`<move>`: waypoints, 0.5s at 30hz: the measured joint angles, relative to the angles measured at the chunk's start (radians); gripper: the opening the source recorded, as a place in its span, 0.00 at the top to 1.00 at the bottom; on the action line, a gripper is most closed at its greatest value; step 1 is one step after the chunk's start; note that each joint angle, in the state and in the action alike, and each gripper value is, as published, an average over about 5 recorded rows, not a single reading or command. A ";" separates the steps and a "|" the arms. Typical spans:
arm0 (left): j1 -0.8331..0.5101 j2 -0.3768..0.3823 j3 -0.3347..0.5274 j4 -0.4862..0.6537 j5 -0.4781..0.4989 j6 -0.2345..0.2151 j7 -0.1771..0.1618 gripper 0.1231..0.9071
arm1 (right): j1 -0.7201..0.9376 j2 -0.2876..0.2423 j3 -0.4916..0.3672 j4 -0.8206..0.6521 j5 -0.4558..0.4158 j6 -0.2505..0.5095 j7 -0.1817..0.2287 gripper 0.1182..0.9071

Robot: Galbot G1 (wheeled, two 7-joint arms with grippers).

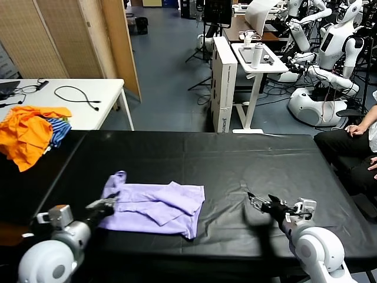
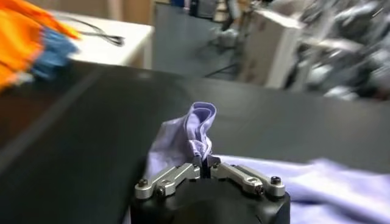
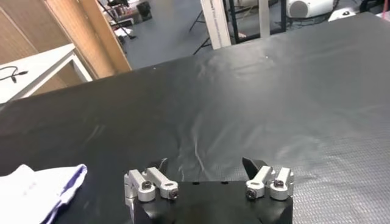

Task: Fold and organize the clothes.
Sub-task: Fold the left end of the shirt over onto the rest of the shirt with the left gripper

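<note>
1. Head view shows a black table filling the middle.
2. T-shirt lies partly folded toward seven o'clock on it.
3. Orange clothes sit at ten o'clock.
4. Left gripper pinches the T-shirt's left edge, jaws clamped.
5. Right gripper, at five o'clock, hovers spread wide, holding nothing.

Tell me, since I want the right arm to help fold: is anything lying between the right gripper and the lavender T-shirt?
Nothing visible. Only bare black table cover lies between the open right gripper and the lavender T-shirt. The left gripper is shut on the shirt's left edge.
</note>
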 joint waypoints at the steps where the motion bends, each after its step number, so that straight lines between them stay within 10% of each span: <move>1: -0.007 -0.005 0.013 -0.005 -0.009 0.000 -0.002 0.91 | -0.002 0.001 -0.001 0.000 -0.002 0.001 0.000 0.00; 15: -0.070 -0.091 0.183 0.005 0.023 -0.004 0.005 0.91 | -0.014 0.008 -0.008 0.016 -0.006 0.021 -0.006 0.00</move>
